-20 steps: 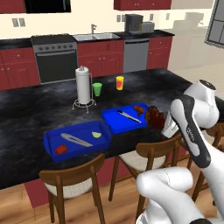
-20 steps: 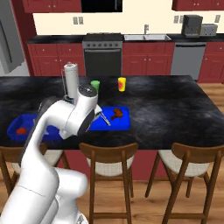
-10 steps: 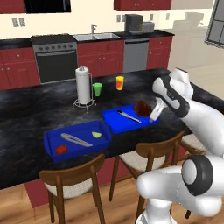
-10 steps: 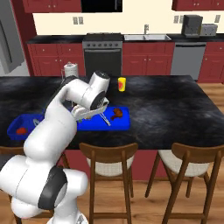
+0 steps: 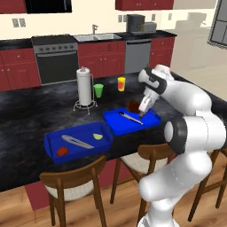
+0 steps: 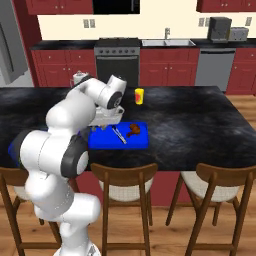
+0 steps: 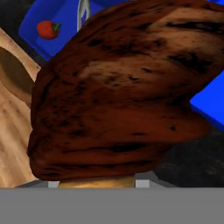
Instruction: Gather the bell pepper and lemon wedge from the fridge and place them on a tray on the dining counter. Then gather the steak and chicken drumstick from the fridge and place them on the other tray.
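Note:
My gripper (image 5: pixel 142 113) (image 6: pixel 102 127) hangs low over the right-hand blue tray (image 5: pixel 153 120) (image 6: pixel 142 144) on the dark dining counter (image 5: pixel 26 115). It is shut on the steak, a charred red-brown piece that shows close up in the hand view, pale end between the fingers. The same brown meat (image 5: pixel 133 105) (image 6: pixel 133 129) shows beside the hand, over the tray's far side. The left blue tray (image 5: pixel 49 142) holds the red bell pepper (image 5: pixel 62 150) (image 7: pixel 48 28) and the lemon wedge (image 5: pixel 97 136). The chicken drumstick lies on the right tray.
Each tray also holds a metal utensil (image 5: pixel 75 141) (image 5: pixel 131 117). A paper towel stand (image 5: pixel 84 86), a green cup (image 5: pixel 98 90) and a yellow cup (image 5: pixel 121 83) stand behind the trays. Wooden stools (image 5: pixel 75 181) (image 5: pixel 144 155) line the counter's near edge.
My arm has swung left from the counter's right end, carrying the steak from beside the right tray to low over it. The trays and cups have not moved.

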